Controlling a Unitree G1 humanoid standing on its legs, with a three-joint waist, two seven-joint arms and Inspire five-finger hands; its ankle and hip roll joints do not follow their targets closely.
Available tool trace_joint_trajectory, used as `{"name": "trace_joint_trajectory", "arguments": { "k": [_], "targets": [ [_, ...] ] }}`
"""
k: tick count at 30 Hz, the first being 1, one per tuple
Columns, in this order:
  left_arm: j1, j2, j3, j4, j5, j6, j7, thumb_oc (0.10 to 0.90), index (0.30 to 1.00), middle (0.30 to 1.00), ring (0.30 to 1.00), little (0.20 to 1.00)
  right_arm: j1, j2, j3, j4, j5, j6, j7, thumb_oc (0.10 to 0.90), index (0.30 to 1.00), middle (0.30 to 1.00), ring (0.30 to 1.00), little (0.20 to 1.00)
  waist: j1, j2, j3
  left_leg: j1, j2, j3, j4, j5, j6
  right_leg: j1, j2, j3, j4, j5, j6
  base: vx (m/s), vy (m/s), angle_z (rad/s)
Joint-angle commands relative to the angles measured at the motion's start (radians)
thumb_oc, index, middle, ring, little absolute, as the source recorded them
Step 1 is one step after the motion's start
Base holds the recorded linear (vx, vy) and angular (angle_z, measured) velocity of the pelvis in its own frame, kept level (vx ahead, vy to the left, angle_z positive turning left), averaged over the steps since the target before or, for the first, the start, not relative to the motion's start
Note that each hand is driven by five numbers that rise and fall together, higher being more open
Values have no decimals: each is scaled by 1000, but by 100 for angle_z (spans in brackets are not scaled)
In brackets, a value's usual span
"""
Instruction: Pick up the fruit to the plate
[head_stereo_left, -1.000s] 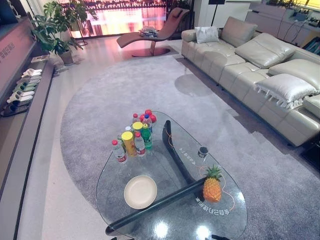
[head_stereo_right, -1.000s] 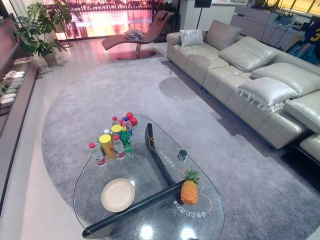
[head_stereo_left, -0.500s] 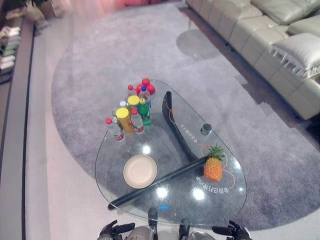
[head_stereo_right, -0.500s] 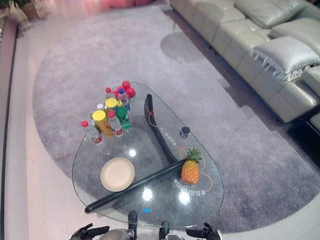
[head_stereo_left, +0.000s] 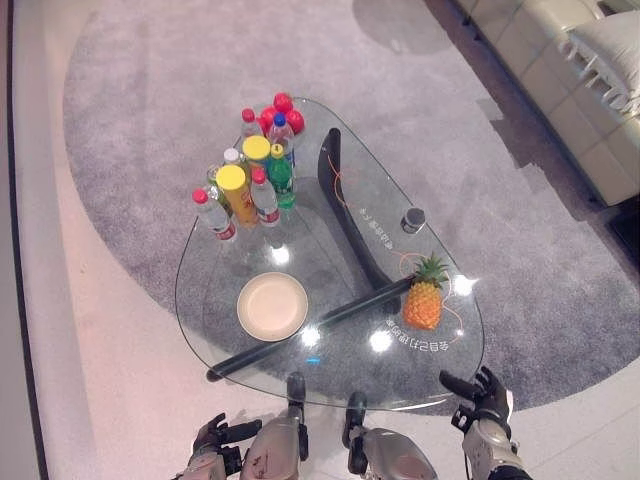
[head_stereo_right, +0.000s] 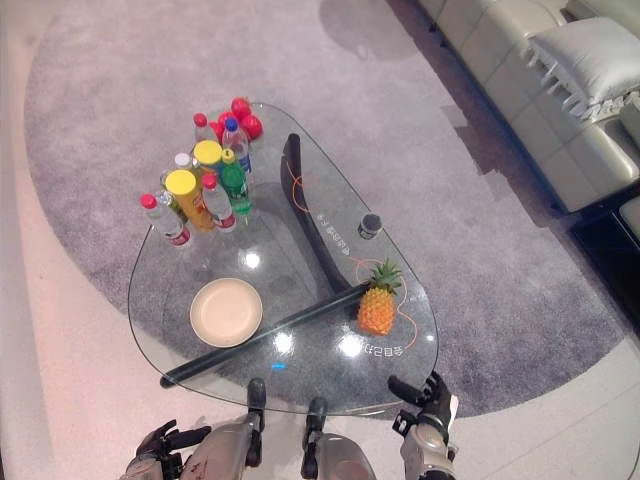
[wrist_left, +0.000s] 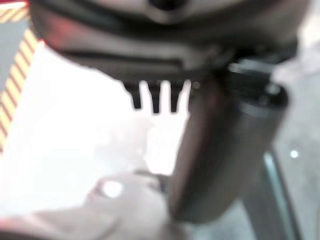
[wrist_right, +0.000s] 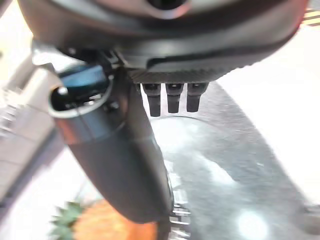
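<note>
Right robot hand (head_stereo_left: 482, 397), fingers relaxed apart, should wrap the pineapple (head_stereo_left: 424, 300) body low; left robot hand (head_stereo_left: 214, 437) idle, likewise apart.

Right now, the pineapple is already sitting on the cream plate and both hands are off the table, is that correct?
Not quite: the left eye view shows the pineapple standing on the glass table, apart from the empty cream plate. The left hand and right hand are indeed off the table.
</note>
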Motion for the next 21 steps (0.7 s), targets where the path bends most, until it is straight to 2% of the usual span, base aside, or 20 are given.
{"name": "trace_joint_trajectory", "arguments": {
  "k": [1,6,11,15,21],
  "targets": [
    [60,17,-9,5,-41,-41,24,800,900,900,900,900,16,-77,-21,-188,-6,-79,-110,800,900,900,900,900,15,-10,-14,-35,-3,41,169,-63,40,-117,-63,-18,91,159,39,-66,20,-2],
    [64,14,-15,-15,-63,-44,29,800,900,900,900,900,-5,-96,-26,-313,-21,-110,-141,800,900,900,900,900,13,-7,21,-72,-3,43,218,-81,45,-151,-69,-22,126,149,38,-23,28,-6],
    [61,5,-31,-49,-104,-39,25,800,900,900,900,900,-39,-121,-32,-470,-53,-105,-180,800,900,900,900,900,11,0,63,-117,-2,43,257,-87,47,-189,-74,-23,155,139,29,-16,43,-8],
    [57,-3,-35,-75,-124,-26,26,800,900,900,900,900,-77,-130,-28,-552,-50,-105,-163,800,900,900,900,900,15,6,95,-153,-5,37,285,-91,50,-226,-73,-25,183,130,21,-12,25,0],
    [40,-12,-58,-129,-154,13,53,800,900,900,900,900,-174,-144,-4,-641,-100,-48,-193,800,900,900,900,900,23,8,109,-223,-11,28,327,-100,54,-288,-74,-25,211,124,10,-1,6,-1]
  ]
}}
